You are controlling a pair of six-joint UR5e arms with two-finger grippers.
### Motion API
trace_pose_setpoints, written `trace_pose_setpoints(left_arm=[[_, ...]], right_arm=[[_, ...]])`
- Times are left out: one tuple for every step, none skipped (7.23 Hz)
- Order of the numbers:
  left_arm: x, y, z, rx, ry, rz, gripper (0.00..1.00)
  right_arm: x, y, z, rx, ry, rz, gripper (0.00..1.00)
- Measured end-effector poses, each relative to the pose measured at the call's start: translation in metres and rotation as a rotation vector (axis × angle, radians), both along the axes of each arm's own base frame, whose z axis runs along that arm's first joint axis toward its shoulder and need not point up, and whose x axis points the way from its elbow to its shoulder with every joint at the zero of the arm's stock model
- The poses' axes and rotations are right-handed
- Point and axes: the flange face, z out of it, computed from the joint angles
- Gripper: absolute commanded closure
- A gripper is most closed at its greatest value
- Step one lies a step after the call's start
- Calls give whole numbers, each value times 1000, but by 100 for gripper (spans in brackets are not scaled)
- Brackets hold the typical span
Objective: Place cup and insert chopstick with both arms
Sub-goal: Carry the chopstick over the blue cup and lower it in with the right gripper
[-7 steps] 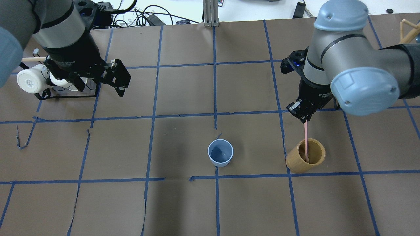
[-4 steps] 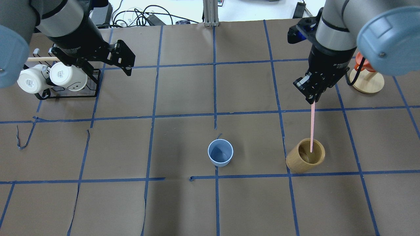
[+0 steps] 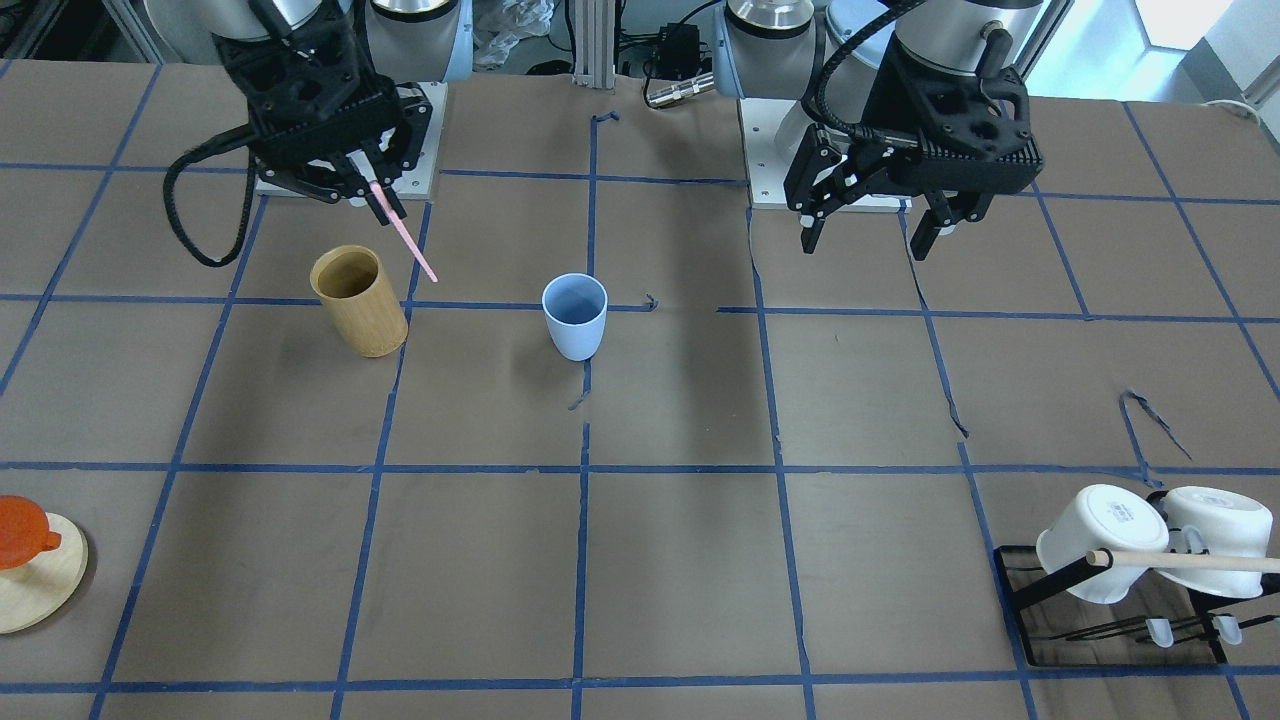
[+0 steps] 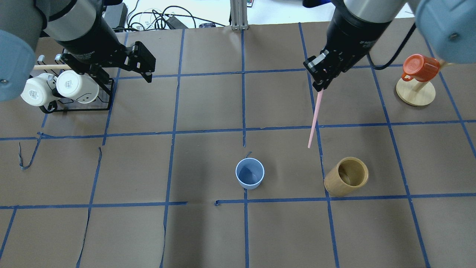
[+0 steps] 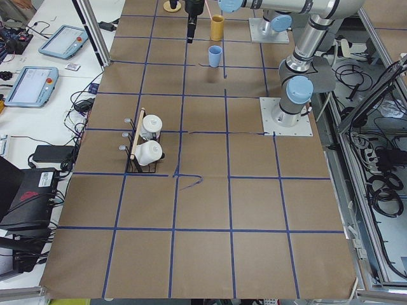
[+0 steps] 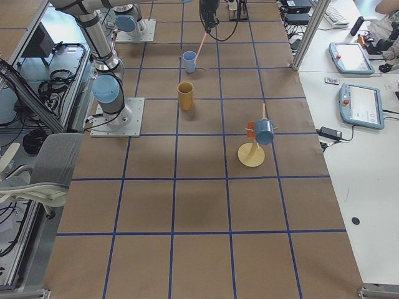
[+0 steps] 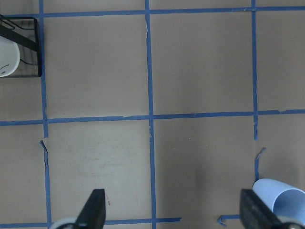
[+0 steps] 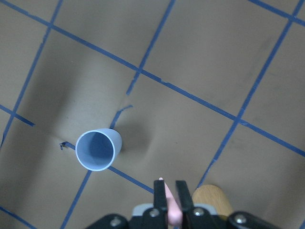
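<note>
Chopstick (image 4: 314,119) hangs pinched by its top end in the right claw (image 4: 319,86). It looks thin, light, likely stiff but slick, so a grip this near the end may let it swing. Its long axis runs steeply down from the claw, tip leaning toward the cup (image 4: 250,173), upright below and off to one side. Bamboo holder (image 4: 346,176) stands below, apart. Left claw (image 3: 868,240) hovers wide, empty.

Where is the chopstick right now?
In the overhead view, the chopstick hangs from the right tool, right of centre, outside the bamboo holder, its tip between that and the cup.
</note>
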Motion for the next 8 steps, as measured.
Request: trace_pose_setpoints(left_arm=[[1, 0, 0, 0, 1, 4, 0], [3, -1, 0, -1, -1, 8, 0], [4, -1, 0, -1, -2, 10, 0], [4, -1, 0, -1, -3, 10, 0], [4, -1, 0, -2, -3, 10, 0], [4, -1, 0, -2, -4, 11, 0], [4, -1, 1, -2, -4, 11, 0], [4, 0, 1, -1, -4, 11, 0]], right_arm=[[38, 13, -7, -23, -17, 0, 100], [75, 31, -21, -37, -27, 6, 100], [98, 47, -36, -48, -33, 13, 100], [109, 59, -54, -42, -34, 11, 100], [113, 65, -72, -40, -36, 10, 100], [115, 67, -88, -44, -39, 7, 100], [115, 69, -102, -42, -40, 5, 100], [114, 71, -112, -39, -37, 4, 100]])
